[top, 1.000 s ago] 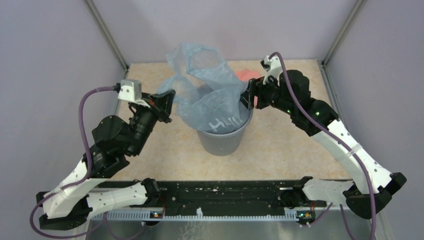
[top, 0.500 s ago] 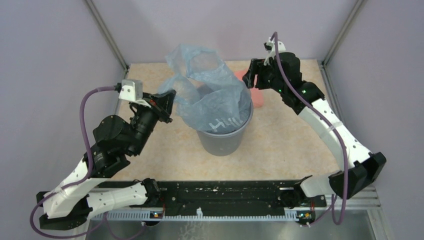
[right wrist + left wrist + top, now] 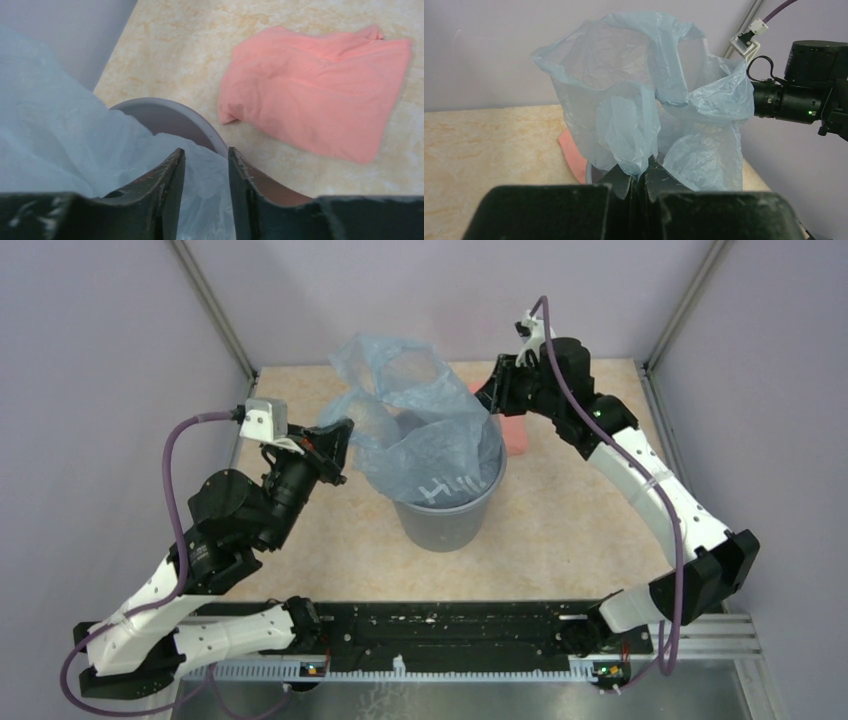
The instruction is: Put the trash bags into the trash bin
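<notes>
Stuffing step, part done: pale-blue trash bag [image 3: 420, 430] partly sunk in grey trash bin [image 3: 440, 525], bulk billowing above bin rim; left claw [image 3: 639, 175] clenched on bag edge left of bin, right claw [image 3: 206, 152] parted, empty, over bin's far-right rim; next likely pressing bulk down inside.

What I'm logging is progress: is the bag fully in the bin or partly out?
Partly out. The trash bag reaches into the trash bin, but most billows above the rim, pinched by the left gripper.
</notes>
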`<state>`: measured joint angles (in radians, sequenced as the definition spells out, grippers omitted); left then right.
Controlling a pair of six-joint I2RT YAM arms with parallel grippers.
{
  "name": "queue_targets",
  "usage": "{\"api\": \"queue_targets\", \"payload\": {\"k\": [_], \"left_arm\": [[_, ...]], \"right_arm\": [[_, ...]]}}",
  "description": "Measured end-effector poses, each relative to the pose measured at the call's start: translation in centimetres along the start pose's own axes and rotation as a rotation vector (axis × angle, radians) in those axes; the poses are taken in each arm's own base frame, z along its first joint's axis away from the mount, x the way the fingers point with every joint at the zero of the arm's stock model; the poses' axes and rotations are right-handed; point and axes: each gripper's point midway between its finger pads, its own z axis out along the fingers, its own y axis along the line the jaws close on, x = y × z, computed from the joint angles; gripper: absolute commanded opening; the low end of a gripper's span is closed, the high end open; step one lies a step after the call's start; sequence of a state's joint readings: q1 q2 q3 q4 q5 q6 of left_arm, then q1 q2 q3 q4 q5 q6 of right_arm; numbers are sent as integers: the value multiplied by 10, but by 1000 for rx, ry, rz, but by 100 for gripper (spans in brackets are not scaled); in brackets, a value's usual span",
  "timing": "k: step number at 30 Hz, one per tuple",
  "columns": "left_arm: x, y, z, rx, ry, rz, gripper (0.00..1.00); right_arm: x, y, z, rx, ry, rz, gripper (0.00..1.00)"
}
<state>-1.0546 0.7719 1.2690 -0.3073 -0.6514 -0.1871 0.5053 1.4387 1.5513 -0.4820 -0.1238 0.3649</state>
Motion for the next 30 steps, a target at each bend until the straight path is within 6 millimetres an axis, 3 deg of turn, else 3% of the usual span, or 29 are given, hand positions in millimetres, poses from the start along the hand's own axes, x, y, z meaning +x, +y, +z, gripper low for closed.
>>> {"api": "queue_targets", "payload": {"k": [3,10,17,25,30], "left_arm": [[1,0,0,1,1,0,0],[1,0,0,4,-3,-3,0],[3,0,1,4,0,4,0],[6,0,1,3,3,7,0],[10,0,2,2,9,12,0]], "right_arm": [[-4,10,-11,-40,-11,9,26],[-8,27,-31,-94,-25,-4,25],[28,42,-21,-86,65,-50,24],[83,35,-8,-29,191,-85,23],[87,29,-9,1,198,-90,28]]}}
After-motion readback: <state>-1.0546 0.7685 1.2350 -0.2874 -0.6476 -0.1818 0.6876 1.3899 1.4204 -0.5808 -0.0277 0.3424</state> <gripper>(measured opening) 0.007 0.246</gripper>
